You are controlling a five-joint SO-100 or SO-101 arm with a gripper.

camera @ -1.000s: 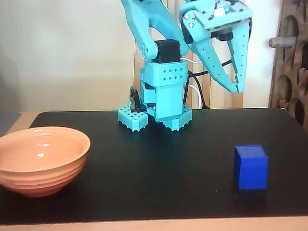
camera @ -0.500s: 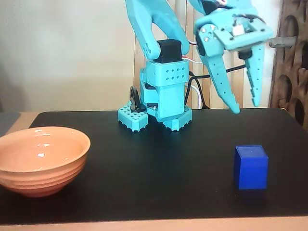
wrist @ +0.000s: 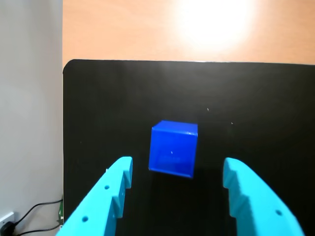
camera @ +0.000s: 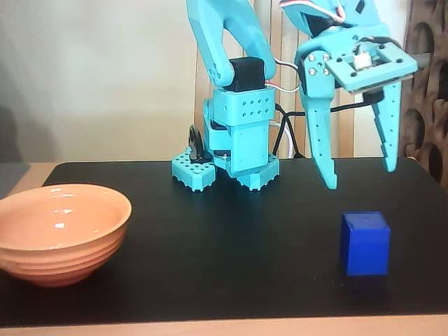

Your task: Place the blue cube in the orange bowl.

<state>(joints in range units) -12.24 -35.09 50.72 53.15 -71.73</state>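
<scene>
The blue cube [camera: 365, 243] sits on the black mat at the front right in the fixed view. My turquoise gripper [camera: 360, 177] hangs open above and behind the cube, fingertips pointing down and clear of it. In the wrist view the cube [wrist: 173, 148] lies on the mat just ahead of the gap between my two open fingers [wrist: 110, 196], and the gripper [wrist: 177, 167] holds nothing. The orange bowl [camera: 59, 231] stands empty at the front left of the mat in the fixed view. It is out of the wrist view.
The black mat [camera: 224, 238] covers the wooden table. The arm's turquoise base [camera: 227, 164] stands at the back centre with cables behind it. In the wrist view the mat's edge [wrist: 66, 123] meets a grey floor strip with a cable.
</scene>
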